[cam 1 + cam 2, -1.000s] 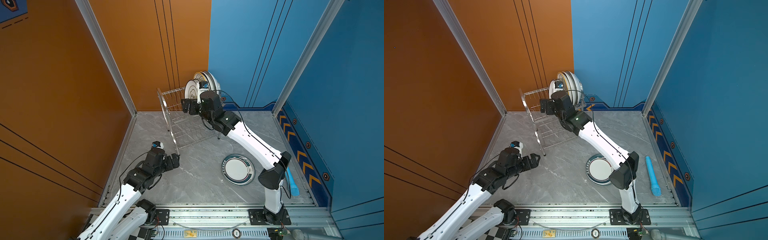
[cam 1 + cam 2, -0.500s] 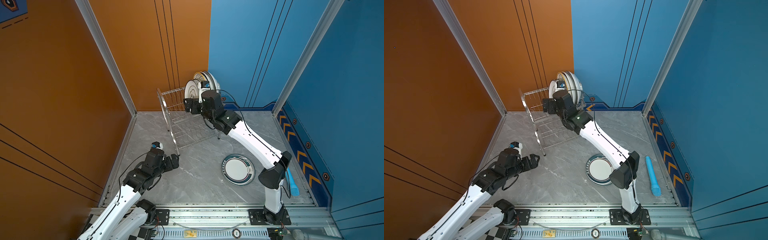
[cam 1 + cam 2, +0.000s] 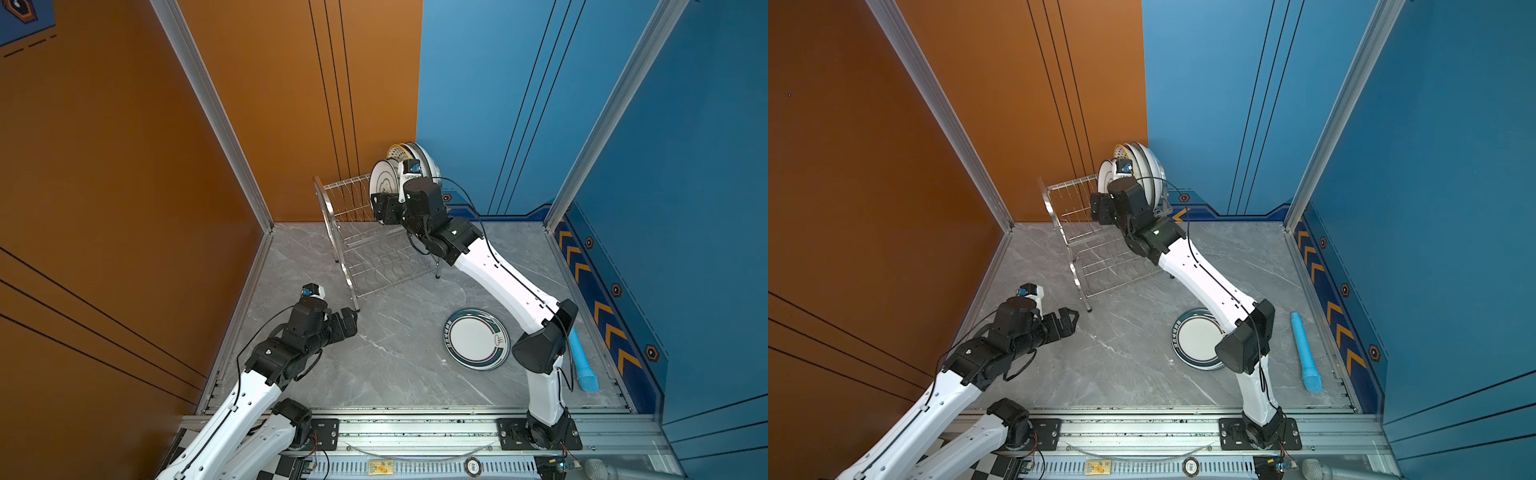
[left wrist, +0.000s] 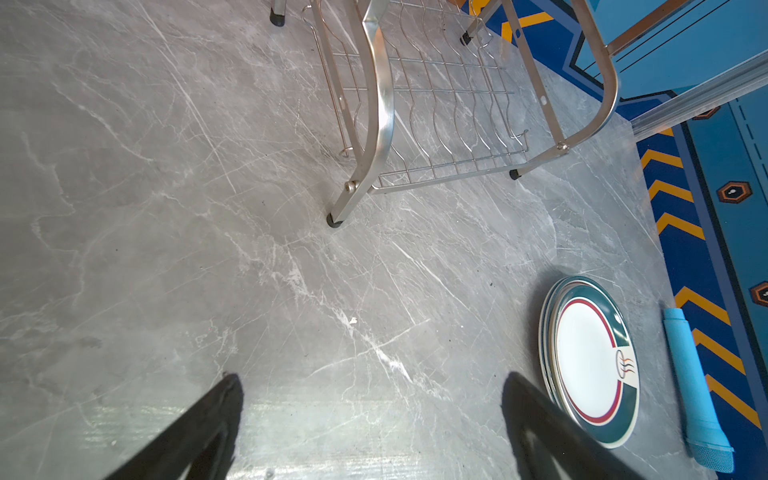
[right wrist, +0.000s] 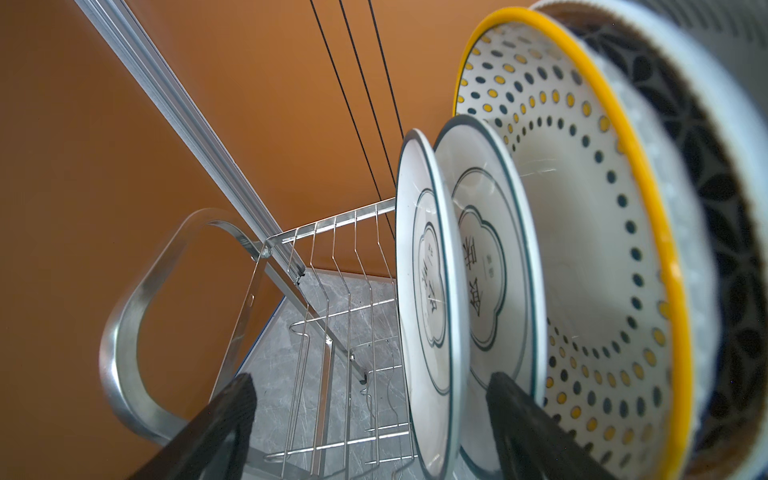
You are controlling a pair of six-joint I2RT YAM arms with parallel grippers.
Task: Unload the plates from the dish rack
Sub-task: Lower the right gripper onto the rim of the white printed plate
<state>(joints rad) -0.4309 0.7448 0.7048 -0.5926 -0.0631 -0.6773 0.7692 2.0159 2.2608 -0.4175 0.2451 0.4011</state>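
1. Both top views: the dish rack (image 3: 376,266) (image 3: 1096,266) stands on the grey counter (image 3: 395,374) (image 3: 1121,374), far and left of centre, close to the orange wall (image 3: 291,124). Its plates (image 3: 426,160) (image 3: 1144,164) stand on edge, bunched at the right end of the upper tier.
2. Same views: right fingers (image 3: 379,204) (image 3: 1098,208) are up at that tier beside the leftmost plate; their spread is hard to read here. Left fingers (image 3: 348,322) (image 3: 1068,318) are spread wide and empty, well above the counter just near of the rack's near leg.
3. Same views: a stack of plates (image 3: 478,338) (image 3: 1196,338), teal-rimmed, lies flat right of centre, well apart from the rack. A blue tube (image 3: 582,361) (image 3: 1306,353) lies along the right edge.
4. Left wrist: left fingers (image 4: 216,419) gape wide, only counter (image 4: 166,249) between them. The rack (image 4: 382,104) shows its legs and lower tier; the flat stack (image 4: 590,361) lies with the tube (image 4: 694,374) just beside it.
5. Right wrist: right fingers (image 5: 230,415) stand apart, astride the rim of the front plate (image 5: 428,291), white with a thin teal edge and clover outline. One finger is clear of it, gap showing; the other overlaps the second plate (image 5: 490,257), same pattern, contact unclear. Nothing clamped. Behind stand a larger dotted plate (image 5: 582,199) with yellow rim and a blurred dark-patterned plate (image 5: 731,232).
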